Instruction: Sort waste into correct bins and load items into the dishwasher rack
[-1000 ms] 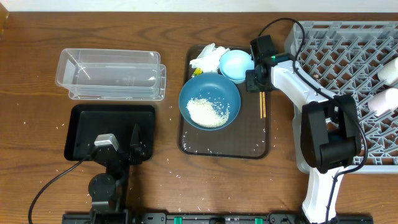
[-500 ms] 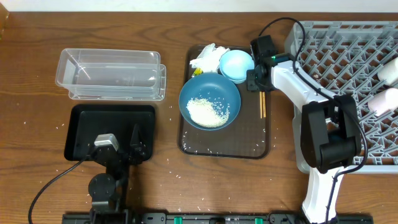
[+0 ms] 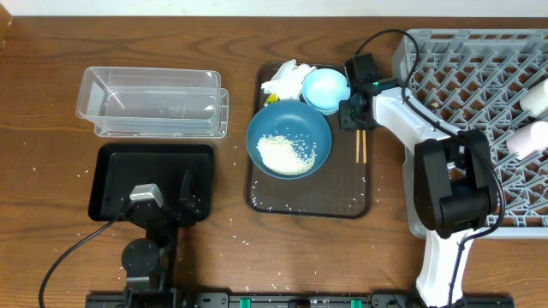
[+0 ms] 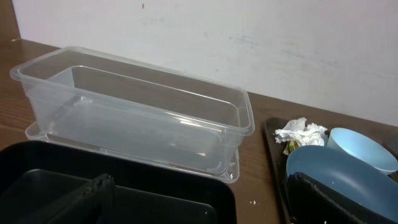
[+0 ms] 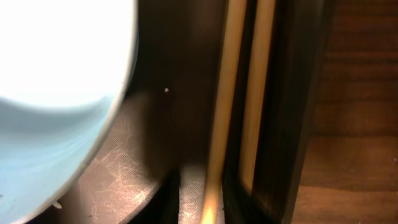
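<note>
Left pincer (image 4: 205, 202) wide over black tray (image 3: 111, 162); right pincer (image 5: 205, 202) narrow astride one chopstick, hold unclear.

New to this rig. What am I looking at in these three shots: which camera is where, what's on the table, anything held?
Two robot arms with two-finger grippers work at a wooden table. The wide shot is from a fixed camera overhead; the other two are from a camera on each wrist. The left gripper rests open over the black tray, near the clear container, holding nothing. The right gripper is down at the chopsticks on the brown tray, beside the light-blue dish; whether it grips one I cannot tell. That tray also carries a dark-blue bowl with rice and a crumpled napkin. The grey rack holds a white cup and a pink cup.
</note>
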Robot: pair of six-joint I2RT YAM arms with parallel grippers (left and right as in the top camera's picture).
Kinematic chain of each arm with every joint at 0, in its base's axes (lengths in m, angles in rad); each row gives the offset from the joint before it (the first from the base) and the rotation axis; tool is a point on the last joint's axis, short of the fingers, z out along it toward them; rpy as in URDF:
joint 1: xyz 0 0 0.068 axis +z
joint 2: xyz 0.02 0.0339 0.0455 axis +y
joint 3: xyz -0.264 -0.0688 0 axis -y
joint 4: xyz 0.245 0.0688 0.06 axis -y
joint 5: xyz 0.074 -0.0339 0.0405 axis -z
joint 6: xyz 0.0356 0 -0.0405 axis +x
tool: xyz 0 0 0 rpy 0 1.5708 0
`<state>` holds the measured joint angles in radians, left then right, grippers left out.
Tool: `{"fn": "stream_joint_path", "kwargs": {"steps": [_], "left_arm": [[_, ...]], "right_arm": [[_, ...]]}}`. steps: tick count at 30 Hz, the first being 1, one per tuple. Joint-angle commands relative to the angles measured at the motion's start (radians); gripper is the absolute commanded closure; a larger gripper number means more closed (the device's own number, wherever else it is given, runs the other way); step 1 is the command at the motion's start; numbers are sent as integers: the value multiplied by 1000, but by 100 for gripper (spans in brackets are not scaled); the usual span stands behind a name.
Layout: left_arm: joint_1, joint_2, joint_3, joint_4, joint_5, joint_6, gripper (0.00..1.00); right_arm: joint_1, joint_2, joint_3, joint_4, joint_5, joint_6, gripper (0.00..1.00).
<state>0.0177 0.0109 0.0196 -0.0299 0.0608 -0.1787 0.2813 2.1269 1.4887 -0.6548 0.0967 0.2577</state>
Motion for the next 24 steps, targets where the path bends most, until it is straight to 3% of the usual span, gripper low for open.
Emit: {"fn": "stream_joint_path", "kwargs": {"steps": [1, 8, 14, 24], "left_arm": [[0, -7, -16, -37, 2, 14, 9], [0, -7, -16, -37, 2, 14, 9], [0, -7, -16, -37, 2, 14, 9], [0, -7, -16, -37, 2, 14, 9]], "right_arm": [[7, 8, -8, 1, 1, 37, 96], [5, 4, 14, -12, -28, 87, 99], [-47, -67, 137, -122, -37, 84, 99], [-272, -274, 276, -212, -80, -119, 99]]}}
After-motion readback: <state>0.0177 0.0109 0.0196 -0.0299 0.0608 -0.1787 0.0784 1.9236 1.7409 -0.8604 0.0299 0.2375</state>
